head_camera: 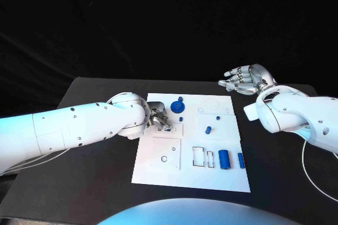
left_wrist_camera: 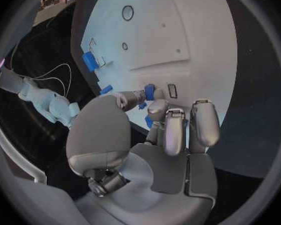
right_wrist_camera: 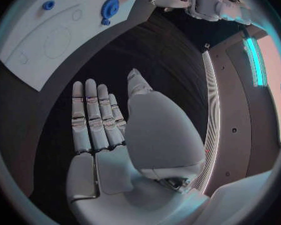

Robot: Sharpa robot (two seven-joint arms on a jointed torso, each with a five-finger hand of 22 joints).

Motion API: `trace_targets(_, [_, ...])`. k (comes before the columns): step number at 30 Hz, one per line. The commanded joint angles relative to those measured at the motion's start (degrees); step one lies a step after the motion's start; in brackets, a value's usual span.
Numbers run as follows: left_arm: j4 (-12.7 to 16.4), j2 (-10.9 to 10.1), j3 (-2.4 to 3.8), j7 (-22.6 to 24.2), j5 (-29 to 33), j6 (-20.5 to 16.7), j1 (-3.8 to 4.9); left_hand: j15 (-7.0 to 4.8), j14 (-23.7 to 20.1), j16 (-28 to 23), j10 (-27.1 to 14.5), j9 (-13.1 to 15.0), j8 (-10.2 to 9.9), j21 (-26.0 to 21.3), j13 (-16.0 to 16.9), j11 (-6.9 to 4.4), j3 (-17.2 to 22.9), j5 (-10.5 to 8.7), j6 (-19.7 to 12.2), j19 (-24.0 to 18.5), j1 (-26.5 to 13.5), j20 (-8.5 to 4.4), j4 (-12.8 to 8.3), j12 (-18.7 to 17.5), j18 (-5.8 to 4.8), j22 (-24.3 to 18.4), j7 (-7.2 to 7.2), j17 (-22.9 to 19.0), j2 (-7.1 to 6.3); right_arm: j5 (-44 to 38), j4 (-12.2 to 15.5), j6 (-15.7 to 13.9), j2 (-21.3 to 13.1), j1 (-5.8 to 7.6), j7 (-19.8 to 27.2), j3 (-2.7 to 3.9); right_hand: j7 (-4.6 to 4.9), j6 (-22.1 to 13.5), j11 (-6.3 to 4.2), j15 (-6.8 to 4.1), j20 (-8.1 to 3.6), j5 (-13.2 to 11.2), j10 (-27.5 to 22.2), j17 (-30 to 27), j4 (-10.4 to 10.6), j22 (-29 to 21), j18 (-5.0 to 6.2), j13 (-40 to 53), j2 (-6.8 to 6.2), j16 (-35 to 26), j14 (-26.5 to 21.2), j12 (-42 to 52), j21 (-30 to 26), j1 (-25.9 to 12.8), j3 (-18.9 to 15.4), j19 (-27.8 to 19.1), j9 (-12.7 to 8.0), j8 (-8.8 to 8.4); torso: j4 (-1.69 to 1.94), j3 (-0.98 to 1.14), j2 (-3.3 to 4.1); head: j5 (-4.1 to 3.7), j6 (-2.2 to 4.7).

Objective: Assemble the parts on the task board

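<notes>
The white task board (head_camera: 158, 178) lies mid-table. My left hand (head_camera: 159, 121) rests low over its left side, by a small raised plate (head_camera: 171, 132). In the left wrist view this hand (left_wrist_camera: 154, 135) has its fingers curled, and thumb and a fingertip pinch a small blue part (left_wrist_camera: 149, 91) beside a rectangular slot (left_wrist_camera: 172, 90). A blue gear disc (head_camera: 178, 106) lies near the board's far edge. A blue cylinder (head_camera: 224, 159) and a blue bar (head_camera: 241, 160) lie near the right edge by two slots (head_camera: 203, 157). My right hand (head_camera: 243, 79) hovers past the far right corner, fingers partly curled and side by side, empty.
Small blue pieces lie at mid-board (head_camera: 208, 130), (head_camera: 218, 118) and close to the left fingers (head_camera: 181, 119). A raised plate with a round hole (head_camera: 163, 159) takes the near left of the board. The right wrist view shows the board (right_wrist_camera: 40, 50) and gear disc (right_wrist_camera: 109, 7) beyond my right hand (right_wrist_camera: 115, 135).
</notes>
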Motion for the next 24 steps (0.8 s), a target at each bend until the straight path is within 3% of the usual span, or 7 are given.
trace_targets(1, [0.16, 0.05, -0.12, -0.14, -0.14, 1.95, -0.1, -0.48, 4.1, 0.28, 0.47, 0.2, 0.13, 0.26, 0.01, -0.04, 9.69, 0.16, 1.19, 0.42, -0.18, 0.11, -9.68, -0.21, -0.89, 0.0, -0.73, 7.61, 0.76, -0.46, 0.0, 0.74, 0.0, -0.04, 0.55, 0.01, 2.03, -0.33, -0.09, 0.03, 0.16, -0.16, -0.36, -0.04, -0.15, -0.05, 0.55, -0.06, -0.18, -0.2, -0.48, 0.33, -0.38, 0.03, 0.07, -0.35, -0.07, 0.38, 0.04, -0.01, 0.02, 0.04, -0.05])
trace_targets(24, [-0.62, 0.49, -0.11, -0.12, 0.64, 2.1, -0.08, -0.77, 4.12, 0.26, 1.24, 1.06, 0.2, 0.4, 0.14, -0.42, 9.19, -0.58, 2.11, 0.75, -3.3, -0.07, -8.83, -0.02, -0.98, 0.48, -1.27, 7.65, 2.54, -0.45, -0.04, 0.78, 0.03, -0.16, 0.63, 0.0, 2.01, -0.22, -0.1, 0.06, 0.21, -0.17, -0.37, -0.16, -0.16, -0.22, 0.57, -0.27, -0.14, -0.3, -0.55, 0.44, -0.51, -0.01, 0.08, -0.37, -0.06, 0.5, -0.01, -0.01, 0.08, -0.04, -0.18])
